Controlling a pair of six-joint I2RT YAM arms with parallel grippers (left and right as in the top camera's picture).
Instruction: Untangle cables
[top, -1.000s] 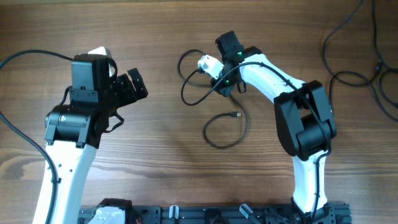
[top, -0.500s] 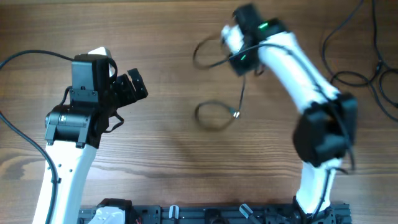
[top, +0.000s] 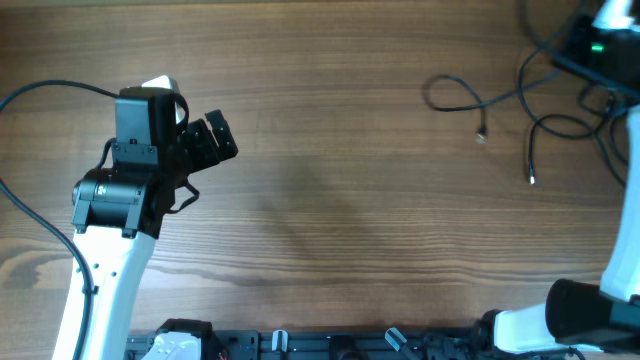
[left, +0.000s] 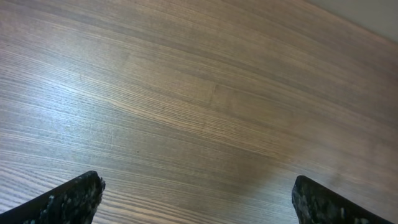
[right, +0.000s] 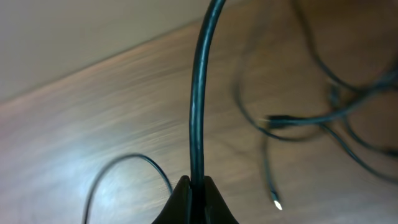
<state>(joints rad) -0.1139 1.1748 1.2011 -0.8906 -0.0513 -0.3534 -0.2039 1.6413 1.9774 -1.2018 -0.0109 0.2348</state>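
My right gripper (top: 598, 42) is at the far right corner, shut on a thin black cable (right: 198, 124) that rises straight out of the closed jaws (right: 198, 185). In the overhead view this cable (top: 470, 100) trails left from the gripper into a small loop, with one plug end (top: 482, 137) lying on the wood. A second plug end (top: 532, 180) lies nearby, and more cables (top: 562, 124) loop at the right edge. The wrist view is blurred and shows another plug tip (right: 277, 203). My left gripper (top: 222, 138) is open and empty at the left, over bare wood (left: 199, 205).
A thick black cable (top: 40, 92) runs from the left arm off the left edge. A black rail (top: 350, 345) lines the table's front edge. The right arm's base (top: 570, 315) stands at the front right.
My right arm has swung from the table's middle to the far right corner, dragging the gripped cable and its loops to the right. The left arm has not moved.
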